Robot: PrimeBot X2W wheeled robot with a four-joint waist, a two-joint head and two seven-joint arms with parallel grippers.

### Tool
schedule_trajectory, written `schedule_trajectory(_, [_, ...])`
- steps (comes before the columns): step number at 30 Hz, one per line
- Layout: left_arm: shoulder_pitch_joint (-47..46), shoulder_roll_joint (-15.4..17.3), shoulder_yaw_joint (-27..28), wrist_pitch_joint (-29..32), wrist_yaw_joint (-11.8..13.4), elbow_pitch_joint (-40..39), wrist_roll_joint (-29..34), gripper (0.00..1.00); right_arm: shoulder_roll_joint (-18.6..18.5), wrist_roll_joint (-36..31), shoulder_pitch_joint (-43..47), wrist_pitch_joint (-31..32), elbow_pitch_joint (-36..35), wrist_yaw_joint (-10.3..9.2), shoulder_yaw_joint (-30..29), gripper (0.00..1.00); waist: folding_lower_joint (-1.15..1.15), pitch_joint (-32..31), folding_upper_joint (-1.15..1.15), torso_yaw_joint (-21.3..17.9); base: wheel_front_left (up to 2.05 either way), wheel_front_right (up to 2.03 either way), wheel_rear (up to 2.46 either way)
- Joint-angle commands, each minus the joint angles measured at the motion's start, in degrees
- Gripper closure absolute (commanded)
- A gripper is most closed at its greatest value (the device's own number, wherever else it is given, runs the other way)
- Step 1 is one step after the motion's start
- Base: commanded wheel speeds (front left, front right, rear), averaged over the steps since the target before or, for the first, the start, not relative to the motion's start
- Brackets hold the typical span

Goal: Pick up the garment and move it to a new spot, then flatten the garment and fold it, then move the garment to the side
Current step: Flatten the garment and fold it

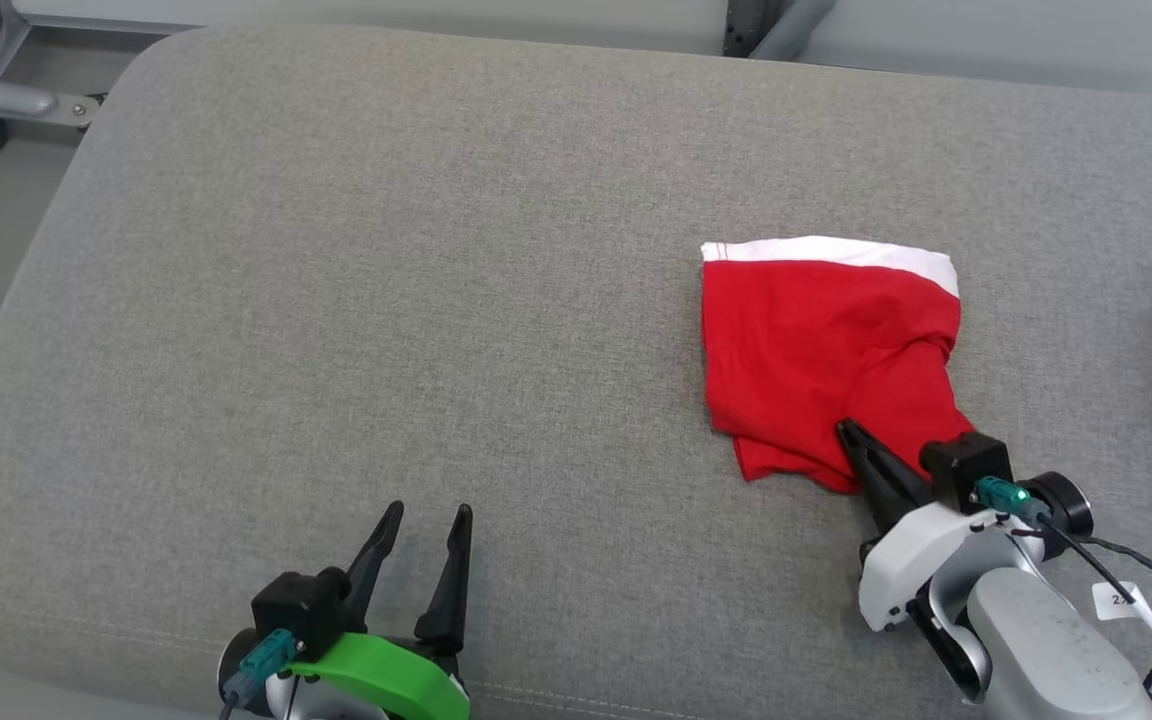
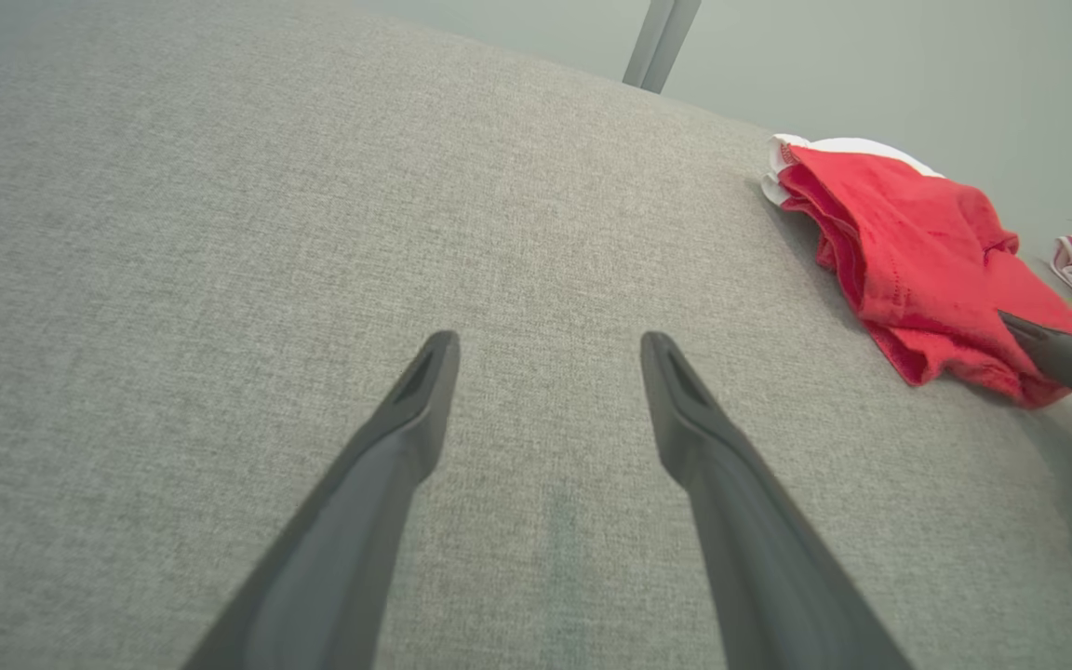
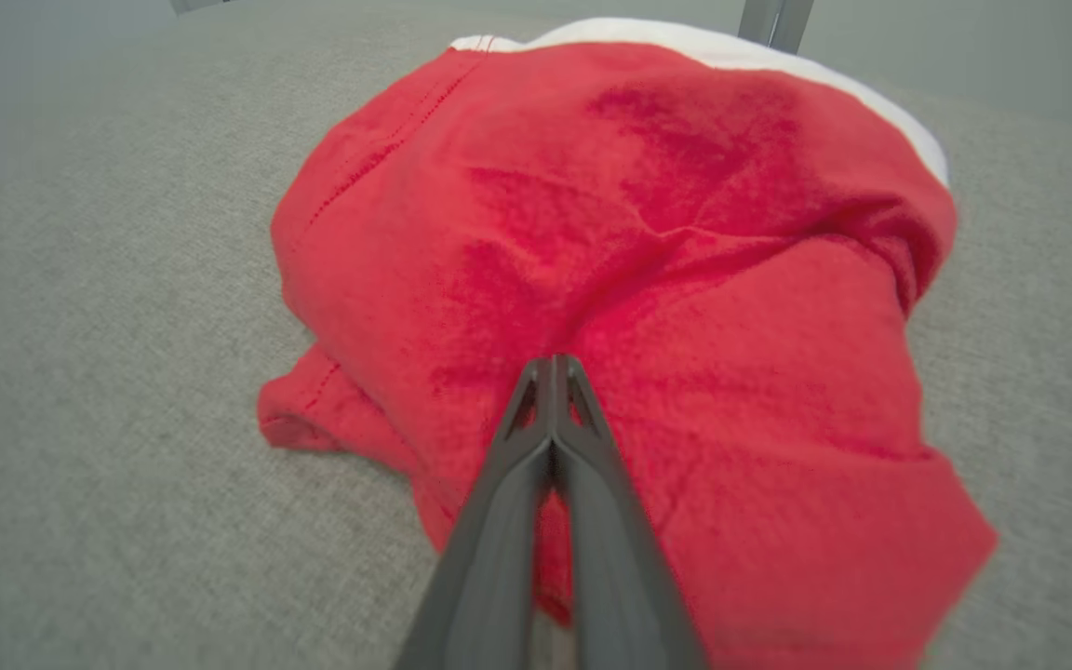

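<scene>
Red garment (image 1: 816,350) sits right of centre; my right fingers (image 1: 846,430) are over its lower part, pressed together, holding nothing. Left fingers (image 1: 428,512) spread, idle.

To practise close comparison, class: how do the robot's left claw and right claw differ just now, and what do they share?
The left claw stands open, fingers spread; the right claw is shut, fingers pressed together. The left claw holds nothing over the bare grey cushion; the right claw holds nothing either, over the near part of the red garment. Both have two long dark fingers.
</scene>
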Motion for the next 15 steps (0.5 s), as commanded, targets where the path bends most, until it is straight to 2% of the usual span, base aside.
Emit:
schedule_trajectory(1, [0.9, -0.1, 0.3, -0.1, -0.2, -0.1, 0.3, 0.00, -0.4, 0.4, 0.4, -0.1, -0.6, -0.05, 0.8, 1.00, 0.00, -0.7, 0.00, -0.9, 0.00, 0.00, 0.00])
schedule_trajectory(6, [1.8, -0.1, 0.8, -0.1, -0.2, -0.3, 0.4, 0.00, -0.3, 0.9, 1.2, -0.1, -3.2, -0.05, 1.0, 1.00, 0.00, -1.9, 0.00, -2.1, 0.00, 0.00, 0.00])
schedule_trajectory(7, [2.0, 0.0, 1.3, -0.1, -0.2, -0.5, 0.4, 0.00, -0.4, 0.8, 1.6, -0.1, -4.2, -0.05, 0.6, 0.94, 0.00, -2.4, 0.00, -2.4, 0.00, 0.00, 0.00])
schedule_trajectory(8, [2.4, 0.0, 1.8, -0.1, -0.2, -0.8, 0.5, 0.00, -0.6, 0.4, 2.1, -0.1, -5.7, -0.05, -0.1, 0.62, 0.00, -2.9, 0.00, -2.6, 0.00, 0.00, 0.00])
schedule_trajectory(9, [2.8, 0.2, 2.3, -0.1, -0.2, -1.1, 0.7, 0.00, -0.6, 0.1, 2.8, -0.1, -7.3, -0.05, -1.2, 0.09, 0.00, -3.7, 0.00, -2.7, 0.00, 0.00, 0.00])
schedule_trajectory(10, [3.4, 0.4, 2.9, -0.1, -0.2, -1.6, 0.9, 0.00, -0.5, -0.1, 3.9, -0.1, -8.9, -0.05, -2.5, 0.00, 0.00, -4.5, 0.00, -2.9, 0.00, 0.00, 0.00])
schedule_trajectory(15, [6.7, 0.7, 7.8, -0.1, -0.2, -4.7, 2.6, 0.00, 0.5, -3.0, 11.5, -0.1, -18.6, -0.05, -11.7, 0.00, 0.00, -8.8, 0.00, -4.0, 0.00, 0.00, 0.00])
